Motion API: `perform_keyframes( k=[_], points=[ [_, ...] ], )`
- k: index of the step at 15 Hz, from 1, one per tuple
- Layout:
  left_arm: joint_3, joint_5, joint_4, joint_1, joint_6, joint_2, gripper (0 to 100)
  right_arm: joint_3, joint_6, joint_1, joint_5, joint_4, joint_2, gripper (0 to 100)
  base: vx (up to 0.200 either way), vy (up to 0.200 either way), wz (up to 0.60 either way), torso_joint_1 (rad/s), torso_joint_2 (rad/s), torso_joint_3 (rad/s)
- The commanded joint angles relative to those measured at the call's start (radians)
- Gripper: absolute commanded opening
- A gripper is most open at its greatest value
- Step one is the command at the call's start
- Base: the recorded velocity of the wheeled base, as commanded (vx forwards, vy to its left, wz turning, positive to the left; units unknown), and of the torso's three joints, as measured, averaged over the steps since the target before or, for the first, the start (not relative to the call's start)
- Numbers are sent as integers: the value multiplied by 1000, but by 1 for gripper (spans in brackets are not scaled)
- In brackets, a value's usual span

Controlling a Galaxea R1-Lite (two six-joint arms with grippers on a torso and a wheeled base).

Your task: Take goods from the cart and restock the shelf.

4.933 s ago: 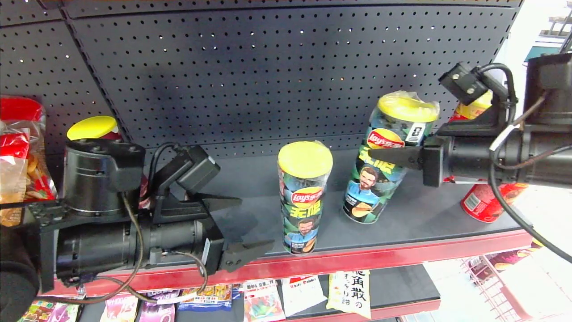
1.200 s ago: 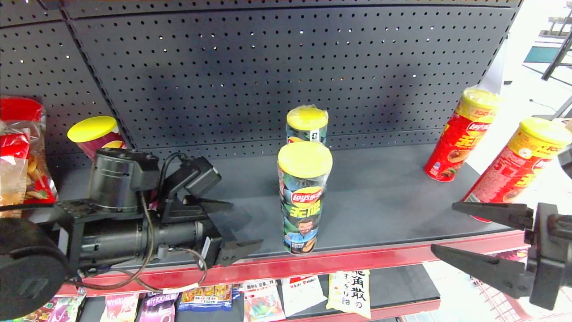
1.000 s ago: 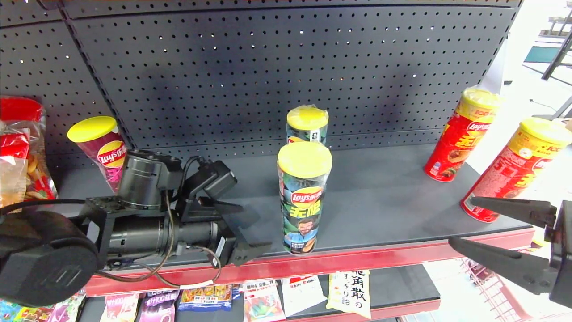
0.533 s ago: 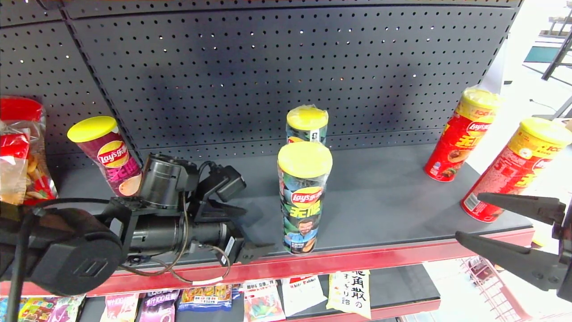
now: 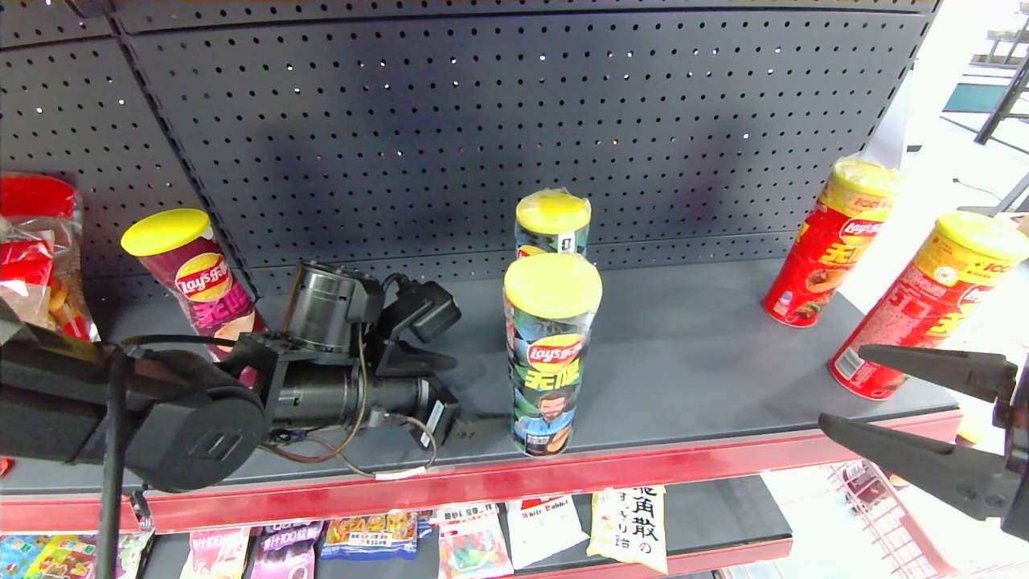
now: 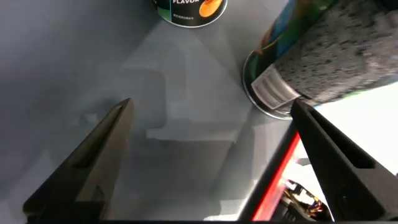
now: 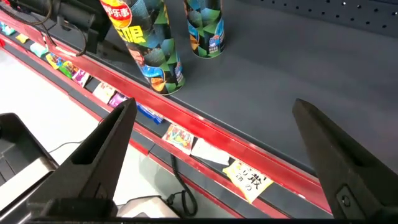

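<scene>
Off the shelf's near right corner, the right gripper [image 5: 840, 386] hangs with its jaws spread wide and nothing between them. Low beside it a pink wire frame [image 5: 876, 498] shows (perhaps the cart, though too little of it is visible to say). Under the red front lip [image 5: 643, 462], snack packets [image 5: 555, 531] hang on the lower level.

On the shelf [image 5: 707, 354] itself, near left, the left gripper [image 5: 478, 392] lies low over the board, jaws open and empty. One fingertip is just beside the base of the front green can [image 5: 551, 354], which stands near the lip. At the near right corner stands a red can [image 5: 924, 305].

Farther back are a second red can [image 5: 828, 241] on the right, a rear green can [image 5: 551, 223] directly behind the front one, and a purple can [image 5: 193, 273] on the left, close to the dark pegboard [image 5: 482, 121]. Snack bags [image 5: 32, 257] crowd the far left.

Five cans are shelved, and the left gripper is still nudging the front green one to the right. What is left after that, I judge, is another trip to the cart, since wide bare stretches of board lie between the groups. How much stock waits there cannot be told. Beyond the shelf's right end the room opens onto a bright floor.
</scene>
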Motion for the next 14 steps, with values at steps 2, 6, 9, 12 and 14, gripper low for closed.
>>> perform_keyframes(
  k=[2, 6, 9, 12, 14],
  points=[
    [-15, 2, -1, -6, -1, 24, 100, -1, 0, 0, 1, -1, 5, 100, 0, 0, 0, 0, 0, 0],
    [-33, 4, -1, -9, -1, 35, 100, -1, 0, 0, 1, -1, 5, 100, 0, 0, 0, 0, 0, 0],
    [-36, 4, -1, -10, -1, 38, 100, -1, 0, 0, 1, -1, 5, 100, 0, 0, 0, 0, 0, 0],
    [-39, 8, -1, -10, -1, 32, 100, 1, 0, 0, 1, 1, 4, 100, 0, 0, 0, 0, 0, 0],
    [-12, 17, 1, -6, -6, -31, 100, 16, -2, 2, -1, 4, -4, 100, 0, 0, 0, 0, 0, 0]
  ],
)
